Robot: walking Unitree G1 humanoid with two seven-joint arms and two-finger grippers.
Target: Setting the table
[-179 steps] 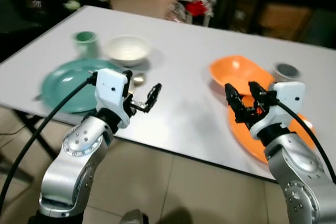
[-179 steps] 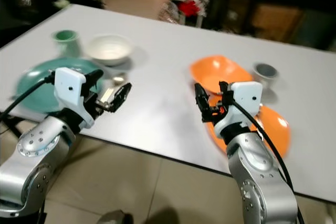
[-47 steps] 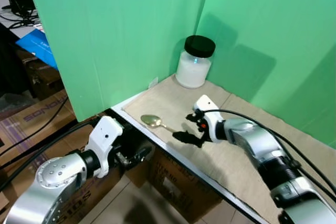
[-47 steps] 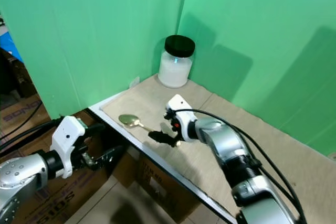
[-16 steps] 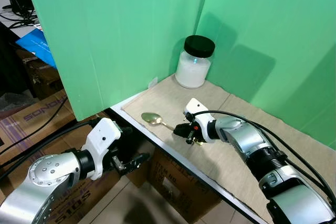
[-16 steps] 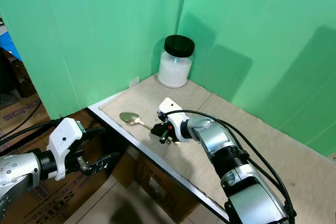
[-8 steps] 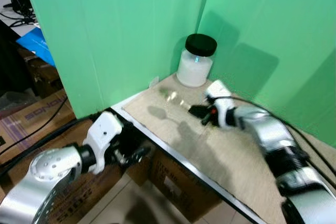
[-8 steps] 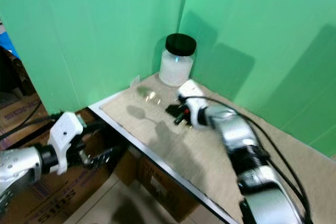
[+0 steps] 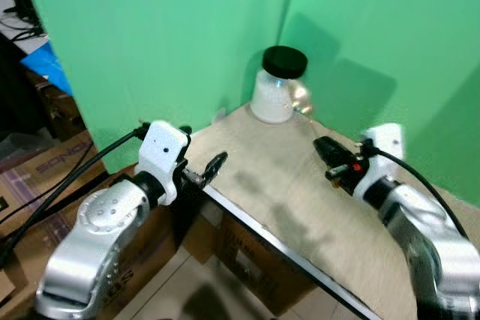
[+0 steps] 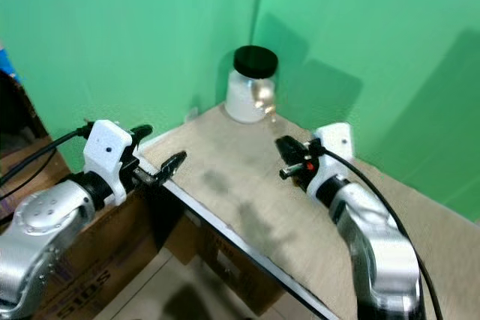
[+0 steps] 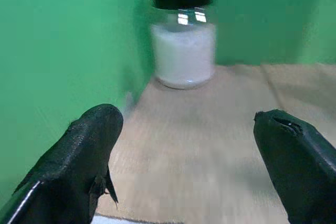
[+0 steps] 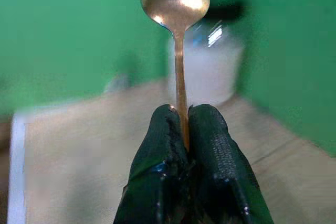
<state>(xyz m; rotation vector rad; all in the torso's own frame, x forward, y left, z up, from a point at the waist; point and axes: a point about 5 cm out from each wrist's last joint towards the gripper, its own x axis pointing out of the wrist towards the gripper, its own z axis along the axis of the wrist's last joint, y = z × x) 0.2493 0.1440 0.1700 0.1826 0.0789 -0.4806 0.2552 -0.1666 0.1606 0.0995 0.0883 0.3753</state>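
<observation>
The spoon (image 12: pixel 178 35) is off the tabletop (image 10: pixel 247 192), gripped by its handle in the right pincer (image 12: pixel 181 124), whose two black fingers are pressed together on the thin stem. The right arm reaches in from the near right with its forearm angled toward the far left, the pincer raised above the middle of the tabletop. The spoon's long axis runs straight out along the line of the fingers, bowl end farthest from the wrist; in the head views the gold bowl (image 9: pixel 301 97) shows up and to the far left of the pincer, in front of the white jar (image 10: pixel 250 88) with the black lid, blurred. The jar stands at the far corner of the tabletop, against the green backdrop (image 9: pixel 150 28). The left arm is bent at the near left with its wrist raised, and the left pincer (image 10: pixel 166 166) sits at the tabletop's near-left edge, pointing toward the jar, its fingers (image 11: pixel 84 156) spread well apart with nothing between them.
</observation>
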